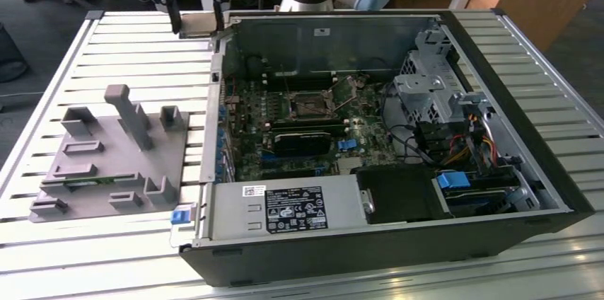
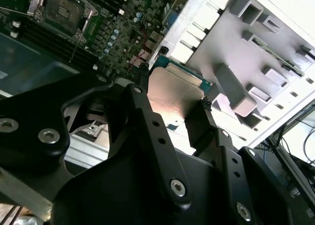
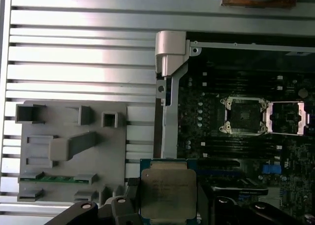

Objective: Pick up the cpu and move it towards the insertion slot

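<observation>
Above slatted table [image 1: 123,45], gripper [image 3: 170,205] grips cpu [image 3: 168,193] flat, metal upward.

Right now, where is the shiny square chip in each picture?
Exterior view: the chip hangs in the tool above the table, just outside the computer case's far corner.
First wrist view: chip held between the tool's fingers.
Second wrist view: chip seen from below.
Shared landmark: the grey plastic holder.
</observation>
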Motion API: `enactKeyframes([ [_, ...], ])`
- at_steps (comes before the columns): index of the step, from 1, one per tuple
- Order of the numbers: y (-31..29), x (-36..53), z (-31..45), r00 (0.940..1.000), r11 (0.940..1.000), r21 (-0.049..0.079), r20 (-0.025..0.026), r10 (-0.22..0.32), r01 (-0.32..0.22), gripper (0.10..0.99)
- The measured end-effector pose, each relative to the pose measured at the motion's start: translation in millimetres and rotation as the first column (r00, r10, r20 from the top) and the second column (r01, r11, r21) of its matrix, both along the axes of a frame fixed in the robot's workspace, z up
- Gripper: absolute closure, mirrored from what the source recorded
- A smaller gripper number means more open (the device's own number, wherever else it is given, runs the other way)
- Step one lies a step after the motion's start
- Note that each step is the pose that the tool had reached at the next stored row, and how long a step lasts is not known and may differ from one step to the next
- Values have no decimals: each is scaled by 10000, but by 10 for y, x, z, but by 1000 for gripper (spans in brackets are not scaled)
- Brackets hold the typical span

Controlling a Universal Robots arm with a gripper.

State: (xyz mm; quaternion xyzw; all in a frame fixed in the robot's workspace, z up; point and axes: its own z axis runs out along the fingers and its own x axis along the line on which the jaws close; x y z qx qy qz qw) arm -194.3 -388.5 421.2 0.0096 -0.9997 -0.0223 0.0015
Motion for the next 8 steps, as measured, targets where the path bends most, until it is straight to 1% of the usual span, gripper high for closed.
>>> enactKeyframes([
  [6,0,71,-3,10000,10000,1,2,0,0,545],
  [7,0,115,-5,10000,10000,0,2,0,0,545],
  [8,0,127,-5,10000,10000,0,3,0,0,545],
])
